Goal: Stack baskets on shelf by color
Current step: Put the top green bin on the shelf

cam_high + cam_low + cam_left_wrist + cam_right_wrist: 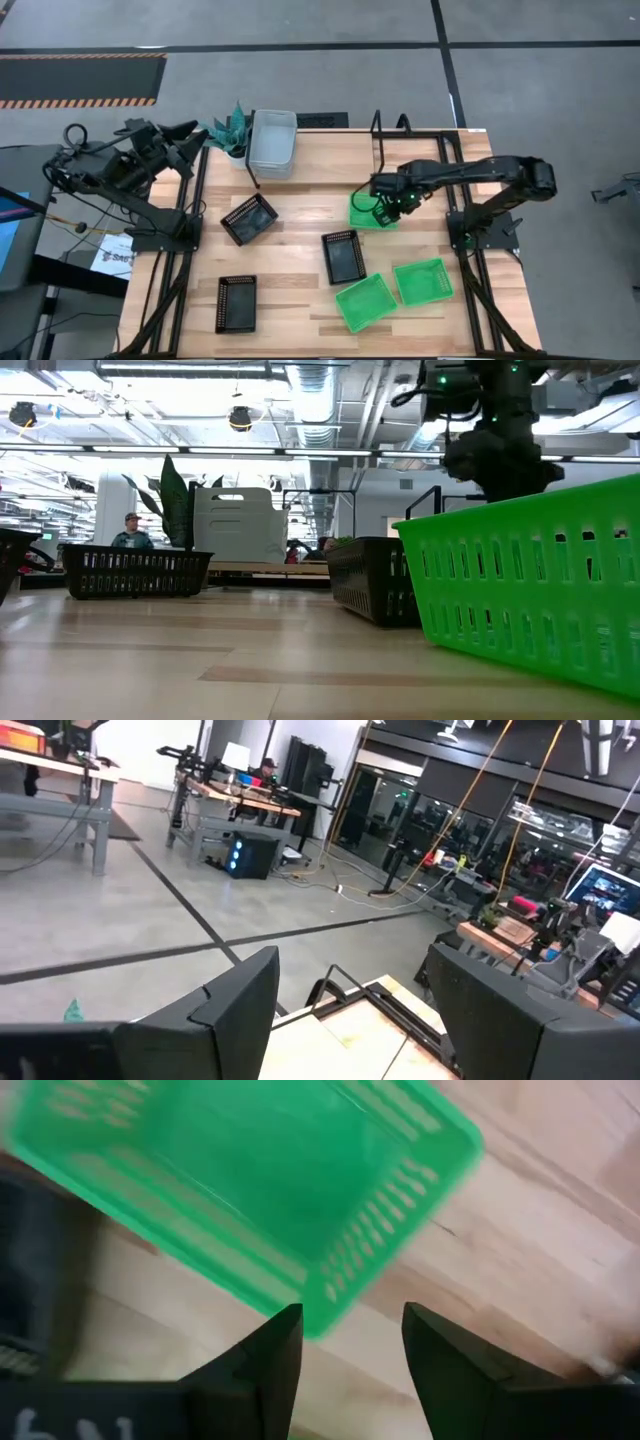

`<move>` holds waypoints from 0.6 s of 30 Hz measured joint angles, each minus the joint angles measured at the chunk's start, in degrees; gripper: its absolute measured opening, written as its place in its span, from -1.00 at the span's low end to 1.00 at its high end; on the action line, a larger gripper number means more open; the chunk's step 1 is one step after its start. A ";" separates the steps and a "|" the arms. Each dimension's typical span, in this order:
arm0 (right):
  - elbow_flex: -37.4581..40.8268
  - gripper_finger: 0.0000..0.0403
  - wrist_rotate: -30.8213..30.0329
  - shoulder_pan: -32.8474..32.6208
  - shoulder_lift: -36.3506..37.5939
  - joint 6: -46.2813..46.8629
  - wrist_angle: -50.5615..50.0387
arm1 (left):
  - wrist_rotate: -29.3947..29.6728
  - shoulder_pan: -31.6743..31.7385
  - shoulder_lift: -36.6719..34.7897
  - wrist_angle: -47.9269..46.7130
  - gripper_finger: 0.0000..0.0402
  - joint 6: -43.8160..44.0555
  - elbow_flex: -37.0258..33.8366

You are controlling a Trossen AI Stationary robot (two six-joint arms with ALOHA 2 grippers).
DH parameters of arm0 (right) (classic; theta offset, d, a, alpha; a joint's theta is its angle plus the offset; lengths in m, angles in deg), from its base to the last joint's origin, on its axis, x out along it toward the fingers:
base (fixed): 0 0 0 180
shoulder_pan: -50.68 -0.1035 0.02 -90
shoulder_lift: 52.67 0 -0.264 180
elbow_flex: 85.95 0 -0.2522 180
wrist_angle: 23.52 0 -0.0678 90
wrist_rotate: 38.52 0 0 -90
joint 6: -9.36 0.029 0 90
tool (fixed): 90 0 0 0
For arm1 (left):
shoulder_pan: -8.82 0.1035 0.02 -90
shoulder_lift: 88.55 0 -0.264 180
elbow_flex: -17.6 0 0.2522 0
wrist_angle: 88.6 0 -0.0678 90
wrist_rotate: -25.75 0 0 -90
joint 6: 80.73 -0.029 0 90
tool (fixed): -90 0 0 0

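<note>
Over a green basket (366, 212) — empty — hangs the right tool (384, 210), parted.

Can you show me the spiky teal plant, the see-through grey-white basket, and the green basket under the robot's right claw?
Spiky teal potted plant (232, 129), high view, its leaves.
Translucent grey-white plastic basket (273, 143), high view, its inside.
Bright green plastic basket (260, 1170), right wrist view, its floor.

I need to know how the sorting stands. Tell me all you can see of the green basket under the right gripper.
The green basket is a shallow rectangular tray of bright, glossy plastic with slotted walls and a plain floor. It is empty and upright on the wooden table, by the shelf's black frame. The right gripper hangs over one edge, fingers open and not gripping it.
</note>
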State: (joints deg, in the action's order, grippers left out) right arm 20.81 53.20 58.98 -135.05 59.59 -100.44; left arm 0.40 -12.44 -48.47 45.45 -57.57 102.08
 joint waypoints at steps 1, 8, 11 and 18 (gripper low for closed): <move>0.00 -0.01 -0.01 0.14 0.40 -1.47 0.54 | 0.12 0.00 0.00 0.00 0.22 0.02 0.00; -0.09 -0.08 -6.25 -2.97 3.91 -37.55 -0.50 | 0.67 0.00 0.00 -0.04 0.22 0.15 0.00; -0.02 -0.13 -12.64 -4.42 2.77 -55.59 -0.43 | 0.95 -0.01 0.02 -0.06 0.22 0.09 0.01; 0.00 -0.13 -13.92 -3.22 -4.48 -82.14 -2.97 | 0.97 0.00 0.04 -0.11 0.22 0.11 0.02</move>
State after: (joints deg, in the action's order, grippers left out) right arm 20.81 39.28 55.76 -139.53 -22.55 -103.41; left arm 1.38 -12.44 -48.43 45.34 -57.47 102.10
